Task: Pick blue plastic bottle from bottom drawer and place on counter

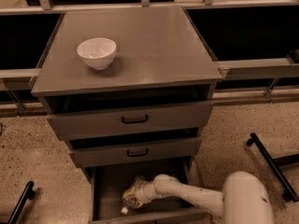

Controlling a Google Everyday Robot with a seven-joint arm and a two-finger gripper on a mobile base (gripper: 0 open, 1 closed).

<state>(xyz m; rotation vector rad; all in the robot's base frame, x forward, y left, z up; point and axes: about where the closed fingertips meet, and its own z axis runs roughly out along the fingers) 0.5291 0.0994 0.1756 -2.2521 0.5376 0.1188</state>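
reaching into the bottom drawer, the gripper sits over the bottle, cap toward 7 o'clock; its grip cannot be told. it should hold the middle firmly, then lift straight up.

Speckled terrazzo floor, dark panels behind, metal rail, black stand leg

Your gripper sits low and left of centre, pointing down and left. Just behind the jaws your wrist bends, and the white arm stretches away rightward to its bulky elbow housing.
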